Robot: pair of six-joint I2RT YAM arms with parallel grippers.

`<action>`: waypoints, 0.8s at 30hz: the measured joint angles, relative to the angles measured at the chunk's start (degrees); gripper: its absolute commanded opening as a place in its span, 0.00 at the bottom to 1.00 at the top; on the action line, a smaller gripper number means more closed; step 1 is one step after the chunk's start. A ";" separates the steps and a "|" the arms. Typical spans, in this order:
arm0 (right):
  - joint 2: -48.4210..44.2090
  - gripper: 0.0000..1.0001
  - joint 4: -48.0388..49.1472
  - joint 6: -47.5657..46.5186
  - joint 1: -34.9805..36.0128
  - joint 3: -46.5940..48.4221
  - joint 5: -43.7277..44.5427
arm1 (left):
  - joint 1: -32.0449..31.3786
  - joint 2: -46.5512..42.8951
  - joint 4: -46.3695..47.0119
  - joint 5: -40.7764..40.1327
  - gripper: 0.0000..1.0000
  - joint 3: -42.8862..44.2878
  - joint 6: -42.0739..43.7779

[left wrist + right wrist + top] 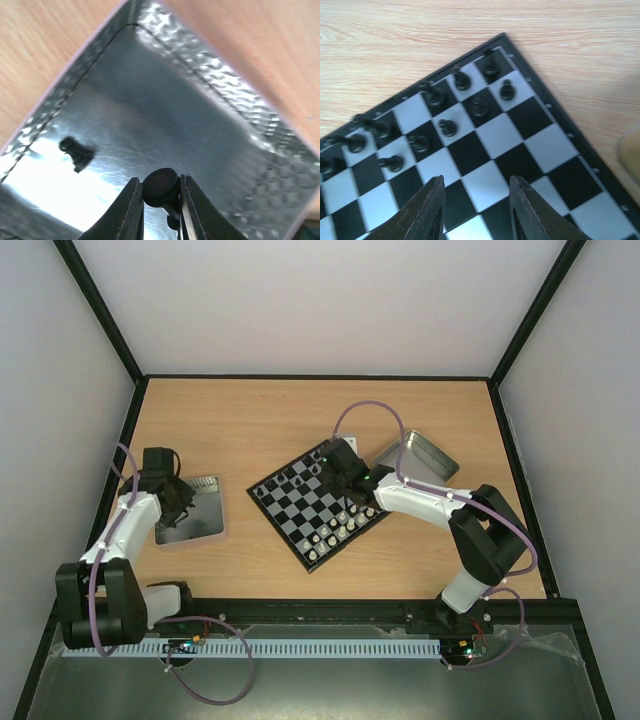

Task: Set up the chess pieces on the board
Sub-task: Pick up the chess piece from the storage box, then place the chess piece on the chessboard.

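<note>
The board (300, 512) lies tilted mid-table, black pieces (300, 478) along its far side, white pieces (340, 530) along its near side. My left gripper (161, 196) is shut on a black chess piece (160, 187), held over the left metal tin (205, 502); it also shows in the top view (172, 498). Another black piece (76, 152) lies on its side in that tin (200, 130). My right gripper (476, 186) is open and empty above the board (555, 145), near its far corner. Several black pieces (447, 127) stand ahead of it. It also shows in the top view (345, 472).
A second metal tin (418, 455) sits right of the board, behind my right arm. The tin's raised walls (225, 80) surround my left gripper. Black frame rails edge the wooden table (300, 415).
</note>
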 measured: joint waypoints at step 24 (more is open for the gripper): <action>-1.27 0.56 31.30 13.29 1.31 -4.26 -37.11 | -15.28 -2.75 23.28 36.37 0.15 0.74 -28.20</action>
